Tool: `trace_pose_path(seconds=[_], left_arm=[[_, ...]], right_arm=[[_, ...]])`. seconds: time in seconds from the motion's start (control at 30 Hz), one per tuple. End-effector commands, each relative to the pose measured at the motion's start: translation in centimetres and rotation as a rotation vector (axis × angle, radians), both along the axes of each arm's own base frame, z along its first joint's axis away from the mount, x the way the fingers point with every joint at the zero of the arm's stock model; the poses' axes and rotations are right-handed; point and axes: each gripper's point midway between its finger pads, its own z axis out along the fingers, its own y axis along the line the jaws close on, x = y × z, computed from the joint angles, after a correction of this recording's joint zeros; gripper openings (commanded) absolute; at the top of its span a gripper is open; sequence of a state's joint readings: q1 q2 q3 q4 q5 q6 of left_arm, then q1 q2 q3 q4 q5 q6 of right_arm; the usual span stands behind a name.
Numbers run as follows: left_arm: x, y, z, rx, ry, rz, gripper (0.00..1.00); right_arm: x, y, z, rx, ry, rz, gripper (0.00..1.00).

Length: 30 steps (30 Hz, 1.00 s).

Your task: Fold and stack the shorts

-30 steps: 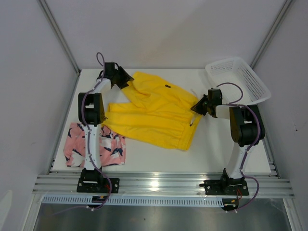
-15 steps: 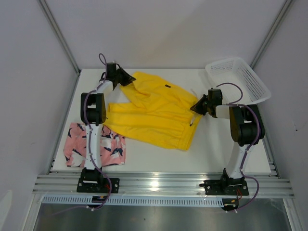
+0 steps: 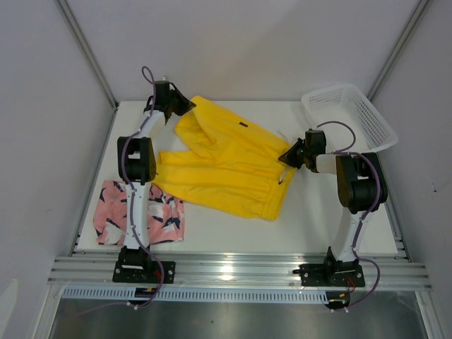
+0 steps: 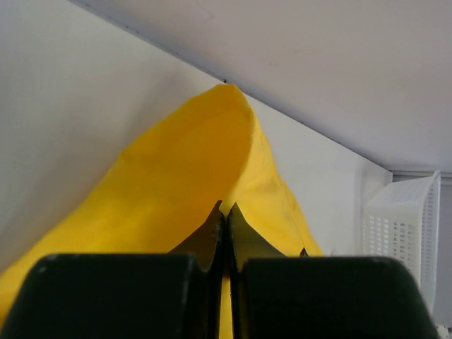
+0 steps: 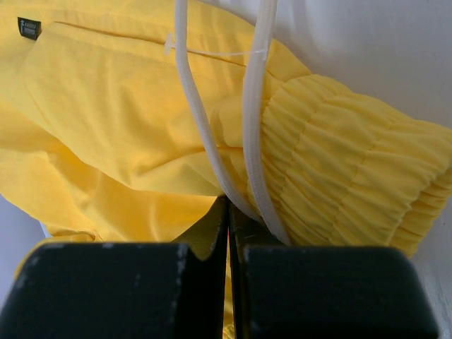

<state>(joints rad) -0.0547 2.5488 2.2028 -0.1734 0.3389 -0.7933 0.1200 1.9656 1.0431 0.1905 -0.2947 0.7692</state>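
Note:
The yellow shorts (image 3: 226, 166) lie spread over the middle of the table, a small dark logo (image 3: 244, 126) on top. My left gripper (image 3: 189, 106) is shut on their far left leg corner, which rises off the table; in the left wrist view yellow cloth (image 4: 183, 169) runs between the closed jaws of that gripper (image 4: 226, 206). My right gripper (image 3: 284, 159) is shut on the waistband at the right edge. The right wrist view shows the gathered waistband (image 5: 339, 162) and white drawstrings (image 5: 254, 120) at the closed tips (image 5: 228, 205). The pink printed shorts (image 3: 159, 219) lie folded at the near left.
A white mesh basket (image 3: 349, 116) stands tilted at the far right corner of the table. Grey walls close the table on three sides, and a metal rail (image 3: 233, 272) runs along the near edge.
My left gripper has closed on the far left leg corner of the yellow shorts and lifted it slightly toward the back. The right arm has not moved.

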Motion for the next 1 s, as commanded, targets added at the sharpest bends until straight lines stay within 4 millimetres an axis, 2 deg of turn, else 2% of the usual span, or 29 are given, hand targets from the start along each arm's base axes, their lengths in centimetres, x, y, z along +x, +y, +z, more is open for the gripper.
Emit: trace_pose_path(seconds=[0.0, 0.1, 0.13, 0.17, 0.23, 0.27, 0.33, 0.37, 0.4, 0.43, 0.47, 0.5, 0.57, 0.6, 0.63, 0.7, 0.83, 0.87, 0.93, 0.97], left_arm=[[0.7, -0.9, 7.6, -0.013, -0.147, -0.006, 0.0], [0.8, -1.6, 8.8, -0.032, -0.17, -0.012, 0.03], [0.8, -1.7, 9.1, -0.028, -0.178, -0.013, 0.11], [0.8, -2.0, 9.2, -0.018, -0.186, -0.019, 0.31], [0.7, -3.2, 9.8, -0.019, -0.209, -0.054, 0.47], [0.6, -4.2, 10.2, -0.013, -0.235, -0.085, 0.65], [0.1, -6.0, 11.2, -0.022, -0.289, -0.167, 0.82], [-0.2, -6.7, 11.1, -0.012, -0.307, -0.206, 0.98], [-0.8, -7.6, 11.2, -0.017, -0.307, -0.248, 0.99], [-0.9, -7.5, 10.8, 0.002, -0.296, -0.252, 0.99], [-1.2, -7.0, 9.6, 0.02, -0.245, -0.244, 0.99], [-1.2, -6.1, 9.7, 0.049, -0.23, -0.21, 0.99], [-1.6, -4.2, 8.2, 0.111, -0.175, -0.179, 0.99], [-1.7, -3.2, 9.7, 0.143, -0.196, -0.141, 0.99], [-2.5, -2.6, 7.7, 0.166, -0.15, -0.134, 0.99], [-3.2, -1.1, 8.1, 0.229, -0.154, -0.118, 0.99], [-4.6, 2.1, 6.0, 0.332, -0.047, -0.066, 0.99], [-5.2, 2.4, 4.8, 0.344, -0.014, -0.068, 0.99], [-5.9, 2.8, 5.2, 0.365, -0.011, -0.055, 0.99], [-6.8, 3.2, 3.4, 0.378, 0.033, -0.052, 0.99]], right_arm=[[0.3, -0.5, -1.0, -0.021, 0.021, -0.011, 0.0], [0.2, -0.5, -1.2, -0.023, 0.025, -0.01, 0.0], [0.3, -0.6, -1.1, -0.024, 0.023, -0.01, 0.0], [0.2, -0.5, -1.2, -0.023, 0.024, -0.008, 0.0], [0.2, -0.5, -1.2, -0.023, 0.026, -0.008, 0.0], [0.2, -0.5, -1.4, -0.023, 0.029, -0.008, 0.0], [0.2, -0.5, -1.3, -0.02, 0.027, -0.009, 0.0], [0.2, -0.4, -1.4, -0.02, 0.028, -0.007, 0.0], [0.2, -0.4, -1.3, -0.02, 0.027, -0.005, 0.0], [0.3, -0.5, -1.3, -0.02, 0.028, -0.008, 0.0], [0.3, -0.5, -1.3, -0.019, 0.027, -0.007, 0.0], [0.2, -0.4, -1.3, -0.018, 0.028, -0.004, 0.0], [0.2, -0.5, -1.3, -0.019, 0.027, -0.003, 0.0], [0.2, -0.4, -1.2, -0.018, 0.026, -0.002, 0.0], [0.2, -0.4, -1.2, -0.02, 0.025, 0.0, 0.0], [0.1, -0.3, -1.4, -0.022, 0.029, 0.008, 0.0], [0.3, -0.9, -1.8, -0.059, 0.047, 0.023, 0.0], [1.7, -1.3, -1.0, -0.071, 0.028, 0.021, 0.0], [1.6, -2.0, -2.5, -0.098, 0.11, 0.03, 0.0], [2.6, -1.9, -1.8, -0.099, 0.09, 0.037, 0.0]])
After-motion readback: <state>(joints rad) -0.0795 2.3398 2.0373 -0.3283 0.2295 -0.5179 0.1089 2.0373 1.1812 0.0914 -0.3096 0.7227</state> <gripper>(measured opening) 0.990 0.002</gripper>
